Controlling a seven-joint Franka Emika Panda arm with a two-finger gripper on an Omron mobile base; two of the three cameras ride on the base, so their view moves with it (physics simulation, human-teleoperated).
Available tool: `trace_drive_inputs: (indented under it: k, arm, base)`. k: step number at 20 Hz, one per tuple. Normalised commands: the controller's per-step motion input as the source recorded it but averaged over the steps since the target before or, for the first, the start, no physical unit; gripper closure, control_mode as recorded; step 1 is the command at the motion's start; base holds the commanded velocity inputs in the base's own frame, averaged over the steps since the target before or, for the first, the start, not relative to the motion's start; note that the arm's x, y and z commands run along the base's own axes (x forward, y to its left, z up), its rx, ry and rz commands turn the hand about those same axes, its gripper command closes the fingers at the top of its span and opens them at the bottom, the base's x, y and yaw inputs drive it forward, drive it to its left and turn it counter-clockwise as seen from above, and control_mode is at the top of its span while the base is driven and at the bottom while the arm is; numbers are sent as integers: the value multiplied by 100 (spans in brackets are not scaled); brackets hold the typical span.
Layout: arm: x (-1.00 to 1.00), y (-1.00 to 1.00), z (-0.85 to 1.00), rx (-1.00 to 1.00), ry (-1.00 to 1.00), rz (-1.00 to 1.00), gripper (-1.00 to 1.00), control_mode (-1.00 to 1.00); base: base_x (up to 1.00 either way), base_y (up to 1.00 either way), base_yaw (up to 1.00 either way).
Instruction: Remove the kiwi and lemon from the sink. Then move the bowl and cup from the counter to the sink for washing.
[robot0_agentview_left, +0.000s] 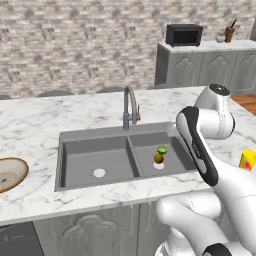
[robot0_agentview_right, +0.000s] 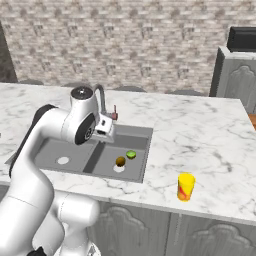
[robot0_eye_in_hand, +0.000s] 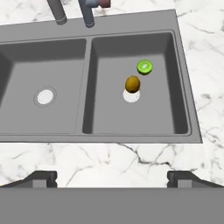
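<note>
The dark grey double sink (robot0_agentview_left: 95, 150) (robot0_eye_in_hand: 61, 74) is set into the white marble counter (robot0_agentview_left: 35, 120). In its right basin lie the green kiwi (robot0_agentview_left: 162, 149) (robot0_agentview_right: 131, 154) (robot0_eye_in_hand: 145, 67) and, just in front of it by the drain, the golden-brown lemon (robot0_agentview_left: 158, 159) (robot0_agentview_right: 120, 161) (robot0_eye_in_hand: 132, 84). The tan bowl (robot0_agentview_left: 7, 174) rests on the counter far left of the sink. The yellow cup (robot0_agentview_left: 247, 160) (robot0_agentview_right: 185, 187) stands on the counter to the right. My gripper (robot0_eye_in_hand: 112, 177) hangs open and empty above the sink's front rim, looking down at both basins.
A curved steel faucet (robot0_agentview_left: 130, 107) rises behind the divider between the basins. A microwave (robot0_agentview_left: 183, 35) sits on the far grey cabinet. Wide bare marble lies to the right of the sink (robot0_agentview_right: 200, 140), around the cup.
</note>
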Motion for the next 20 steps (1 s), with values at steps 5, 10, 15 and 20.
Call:
trace_drive_inputs:
  k: [5, 10, 15, 20]
  arm:
    - [0, -2, -17, 0, 0, 0, -100, -100]
    - [0, 0, -17, 0, 0, 0, -100, -100]
    - [2, 0, -17, -1, 0, 0, -100, -100]
    - [6, 0, -18, -6, -1, 0, -100, -100]
  base:
    - [0, 0, 0]
    - [0, 0, 0]
    - [0, 0, 0]
    - [0, 0, 0]
